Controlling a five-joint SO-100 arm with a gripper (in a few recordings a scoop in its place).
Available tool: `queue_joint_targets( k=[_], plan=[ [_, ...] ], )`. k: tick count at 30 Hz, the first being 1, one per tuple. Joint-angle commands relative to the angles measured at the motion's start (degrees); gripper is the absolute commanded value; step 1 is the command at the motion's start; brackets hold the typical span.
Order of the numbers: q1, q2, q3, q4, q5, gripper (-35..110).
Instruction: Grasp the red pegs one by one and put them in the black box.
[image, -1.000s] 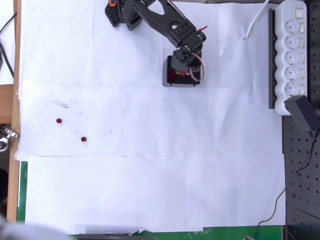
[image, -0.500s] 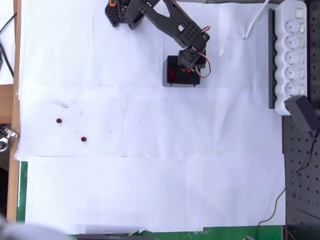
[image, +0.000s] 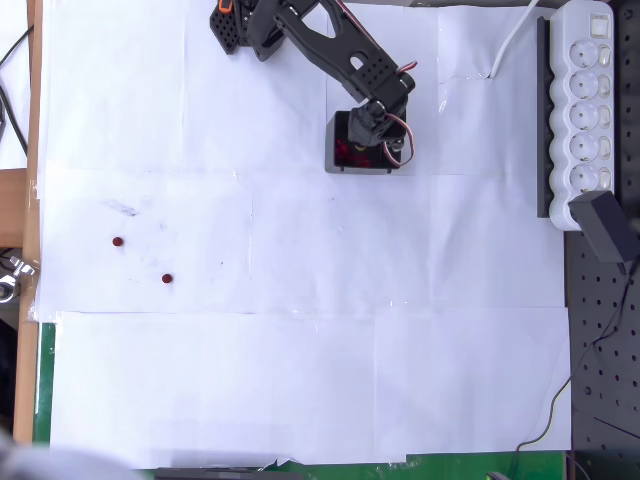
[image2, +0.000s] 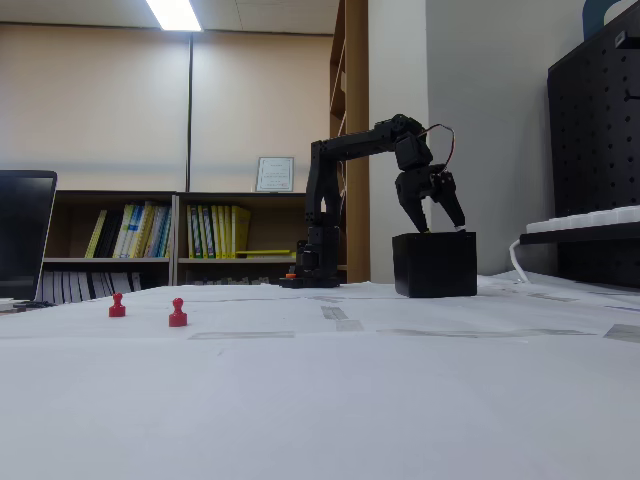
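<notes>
Red pegs (image: 117, 242) not yet boxed number two: they stand on the white paper (image: 300, 380) at about nine o'clock in the overhead view, well apart from the black box (image: 345, 158) near twelve o'clock. Red shows inside the box, so several seem delivered already. The gripper (image2: 441, 219) hangs just above the box's rim, its fingers spread and nothing visible between them. By my judgement, two fetches remain.

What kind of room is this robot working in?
Probably an office or lab: bookshelves with books line the back wall, a black pegboard stands at the right, and a power strip sits on a black ledge above the paper-covered table.
</notes>
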Motion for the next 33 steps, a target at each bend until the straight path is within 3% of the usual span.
queue_joint_targets(
  k=[1, 5, 11, 15, 17, 29, 33],
  plan=[
    [5.19, -6.86, 19.95, 8.26, 1.49, 25],
    [20.92, -12.39, 11.87, -0.18, 15.03, 25],
    [42.71, -13.89, -31.46, -42.01, 33.66, 25],
    [49.48, -13.36, -52.47, -74.36, 39.73, 25],
    [50.89, -12.57, -58.36, -84.81, 41.04, 25],
    [57.39, 3.60, -56.78, -97.91, 40.87, 24],
    [59.15, 11.78, -49.31, -97.47, 39.11, 24]
  ],
)
